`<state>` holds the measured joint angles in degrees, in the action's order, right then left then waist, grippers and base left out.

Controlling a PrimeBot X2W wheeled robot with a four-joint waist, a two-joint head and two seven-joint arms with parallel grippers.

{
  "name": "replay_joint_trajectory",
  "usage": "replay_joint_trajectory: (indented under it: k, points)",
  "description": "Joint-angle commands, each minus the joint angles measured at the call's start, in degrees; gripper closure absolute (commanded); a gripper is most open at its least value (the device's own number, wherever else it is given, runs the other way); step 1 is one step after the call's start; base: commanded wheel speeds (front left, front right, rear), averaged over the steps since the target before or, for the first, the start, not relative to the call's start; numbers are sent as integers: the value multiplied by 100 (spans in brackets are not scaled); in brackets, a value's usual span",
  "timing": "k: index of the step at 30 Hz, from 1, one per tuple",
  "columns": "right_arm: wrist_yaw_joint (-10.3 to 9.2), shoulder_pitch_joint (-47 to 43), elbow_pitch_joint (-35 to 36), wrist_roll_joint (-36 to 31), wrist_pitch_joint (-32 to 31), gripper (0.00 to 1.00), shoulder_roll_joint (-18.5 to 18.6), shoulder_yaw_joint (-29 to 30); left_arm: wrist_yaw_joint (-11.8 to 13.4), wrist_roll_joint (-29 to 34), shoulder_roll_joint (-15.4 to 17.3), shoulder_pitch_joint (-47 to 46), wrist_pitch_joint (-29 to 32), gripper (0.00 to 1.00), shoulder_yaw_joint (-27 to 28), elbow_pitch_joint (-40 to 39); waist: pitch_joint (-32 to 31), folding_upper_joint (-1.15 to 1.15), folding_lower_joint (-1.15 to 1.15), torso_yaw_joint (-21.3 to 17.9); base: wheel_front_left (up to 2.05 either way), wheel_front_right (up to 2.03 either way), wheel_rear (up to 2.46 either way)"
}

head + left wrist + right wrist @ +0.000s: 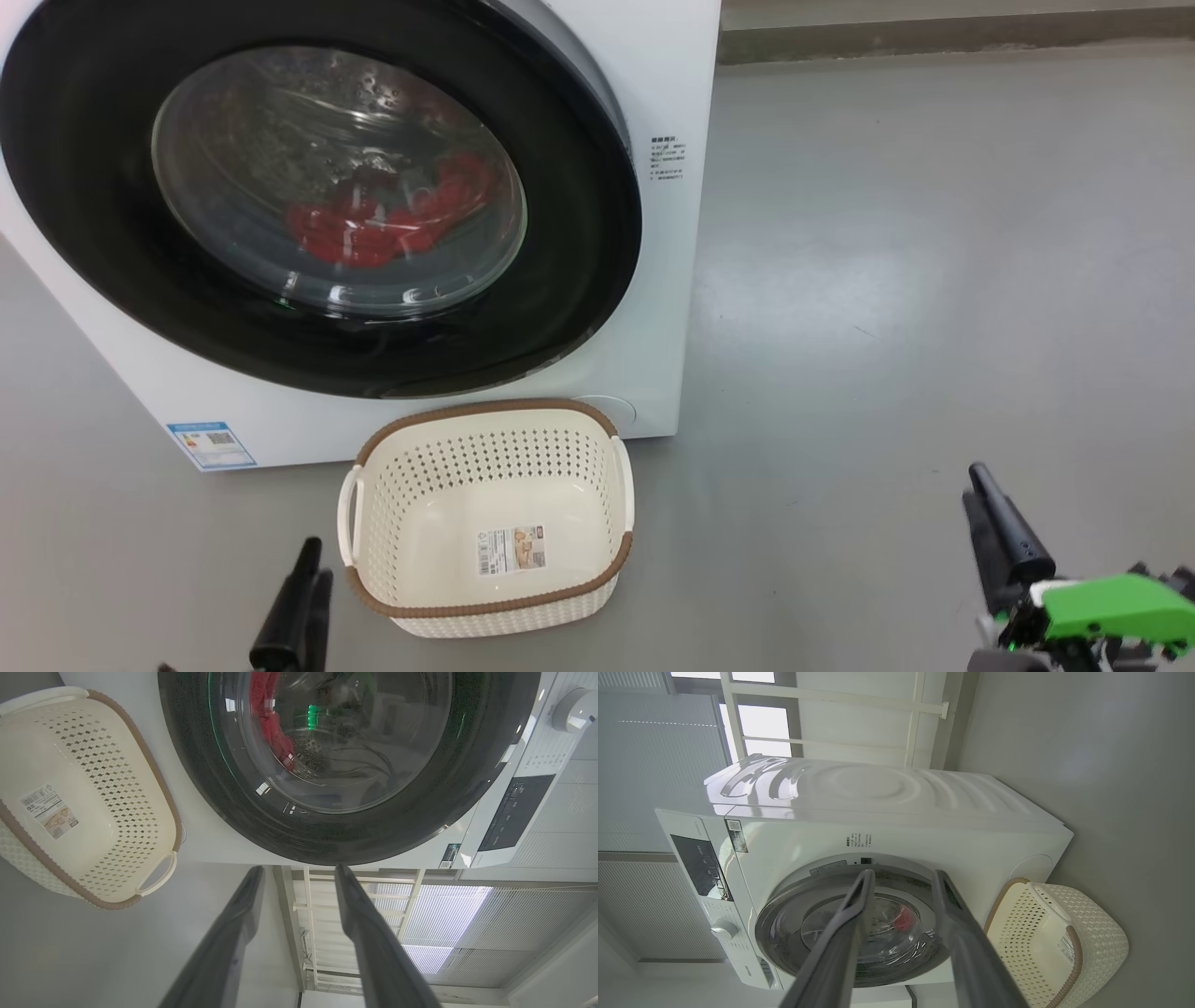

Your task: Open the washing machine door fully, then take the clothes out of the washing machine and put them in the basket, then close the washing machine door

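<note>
The white washing machine [658, 84] [878, 793] stands at the upper left of the head view. Its round black-rimmed washing machine door [583, 243] [327, 835] [777, 924] stands slightly ajar. Red clothes [373, 229] [273, 718] [903, 917] show through the glass, low in the drum. In front of the machine, the cream basket [485, 411] [156, 784] [1101, 933] sits on the floor with nothing in it. My left gripper [311, 551] [299, 870] is open, low and left of the basket. Far off to the right, my right gripper [978, 481] [904, 873] is open and holds nothing.
Grey floor [887, 280] stretches wide to the right of the machine. A low wall base [934, 37] runs along the far edge. The machine's dark control panel [514, 812] and knob [572, 702] sit above the door. A window with blinds [756, 723] is behind.
</note>
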<state>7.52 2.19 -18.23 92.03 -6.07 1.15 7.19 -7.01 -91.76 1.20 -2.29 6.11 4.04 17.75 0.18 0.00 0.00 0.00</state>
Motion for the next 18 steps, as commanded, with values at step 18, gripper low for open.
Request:
replay_joint_trajectory:
  k: [18]
  points:
    - [0,241,-140,-222,275,0,37,-364,-6,133,21,-366,-266,0,-380,331,14,0,0,-2,0,0,0]
